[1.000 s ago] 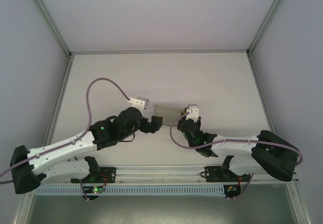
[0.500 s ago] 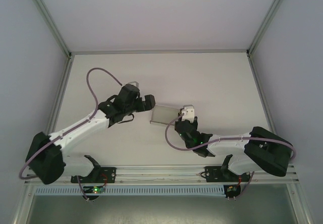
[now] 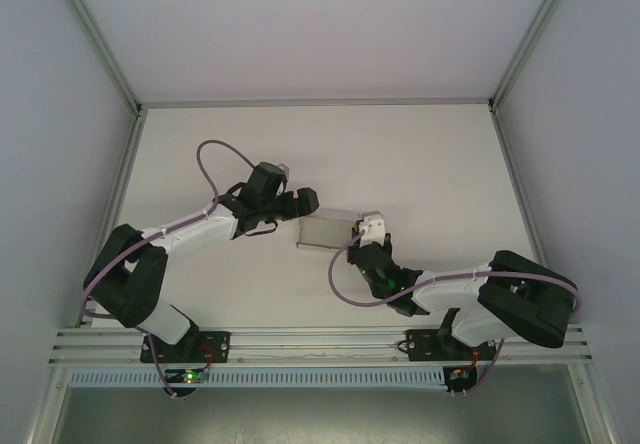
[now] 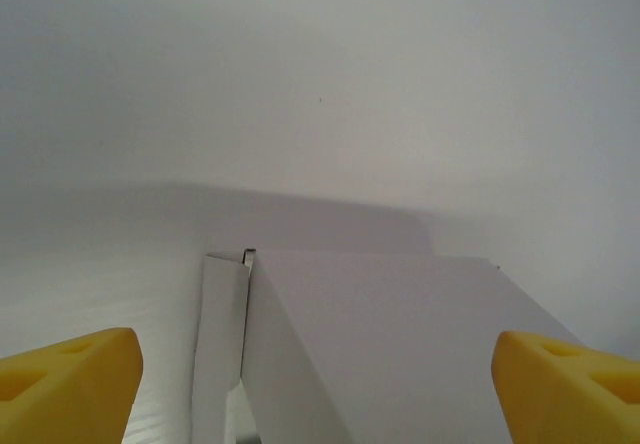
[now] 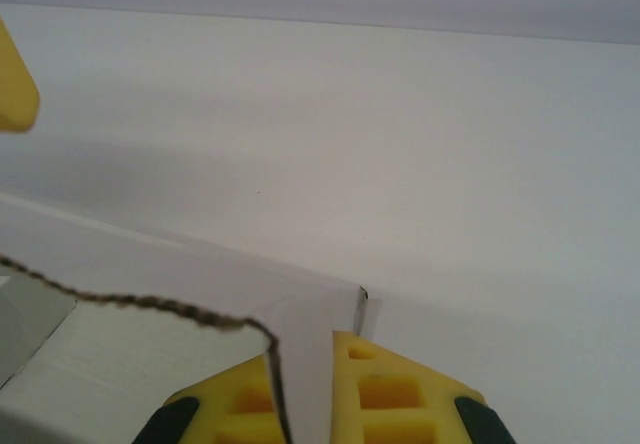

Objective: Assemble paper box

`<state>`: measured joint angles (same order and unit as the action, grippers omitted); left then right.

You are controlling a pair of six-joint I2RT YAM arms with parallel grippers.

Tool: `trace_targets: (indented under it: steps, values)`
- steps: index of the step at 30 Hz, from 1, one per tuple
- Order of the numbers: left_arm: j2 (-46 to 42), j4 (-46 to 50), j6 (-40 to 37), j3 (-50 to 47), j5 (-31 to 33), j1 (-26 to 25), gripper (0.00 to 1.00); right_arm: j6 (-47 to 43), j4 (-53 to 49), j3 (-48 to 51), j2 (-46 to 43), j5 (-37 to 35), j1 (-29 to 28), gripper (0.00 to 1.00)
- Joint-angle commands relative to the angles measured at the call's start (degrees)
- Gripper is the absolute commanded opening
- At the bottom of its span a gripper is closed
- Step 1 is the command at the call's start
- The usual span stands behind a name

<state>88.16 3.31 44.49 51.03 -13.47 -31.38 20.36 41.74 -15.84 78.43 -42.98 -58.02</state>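
Note:
The paper box point(image 3: 325, 230) is a white card sleeve lying mid-table, with a flap folded along its left end point(image 4: 220, 344). My right gripper point(image 3: 368, 226) is at its right end. Its yellow fingers point(image 5: 400, 394) are shut on a thin card wall of the box point(image 5: 200, 294). My left gripper point(image 3: 303, 204) reaches in from the left at the box's far left corner. In the left wrist view the left gripper point(image 4: 320, 384) stands open, with its yellow fingertips point(image 4: 70, 379) wide apart on either side of the box point(image 4: 400, 354). One left finger point(image 5: 15, 84) shows in the right wrist view.
The white table point(image 3: 430, 164) is bounded by metal frame posts point(image 3: 125, 184) on the left and right and by grey walls. A purple cable point(image 3: 215, 149) loops over the left arm. A rail point(image 3: 320, 339) runs along the near edge.
My left arm has come down lower at the box's left end, and its jaws have narrowed a little. My right gripper has kept its hold and shifted slightly left.

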Motion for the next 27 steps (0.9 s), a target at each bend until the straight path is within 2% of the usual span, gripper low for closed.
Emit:
trace_targets:
  steps: [1,7,14,16,18,21,25,27]
  values:
    - [1.31,-5.63,1.92,-3.66,-1.72,0.52,0.88,0.54,-5.63,1.62,2.08,5.19,-0.65,0.00]
    - [4.65,-9.33,2.61,-6.37,-1.85,0.45,0.84,1.39,-8.32,2.64,-0.48,6.63,-0.76,0.01]
    - [6.23,-11.17,2.83,-7.40,-1.68,0.45,0.77,1.60,-12.00,5.88,-8.12,9.42,-0.72,0.15]
    - [6.88,-12.13,2.86,-7.94,-1.95,0.50,0.74,1.62,-13.76,6.71,-11.44,11.07,-0.70,0.24]
    - [7.69,-13.07,2.77,-8.13,-2.63,0.44,0.73,1.62,-16.50,7.15,-14.69,12.00,-0.70,0.28]
    - [8.86,-14.48,2.58,-8.17,-4.08,0.43,0.70,2.23,-23.47,7.09,-20.37,14.17,-0.71,0.42]
    - [9.11,-14.70,1.71,-8.41,-3.94,0.39,0.68,4.75,-35.61,5.88,-28.50,19.33,-0.70,0.69]
    - [9.00,-14.63,0.95,-8.48,-3.95,0.44,0.66,6.98,-40.62,5.19,-32.38,20.65,-0.69,0.77]
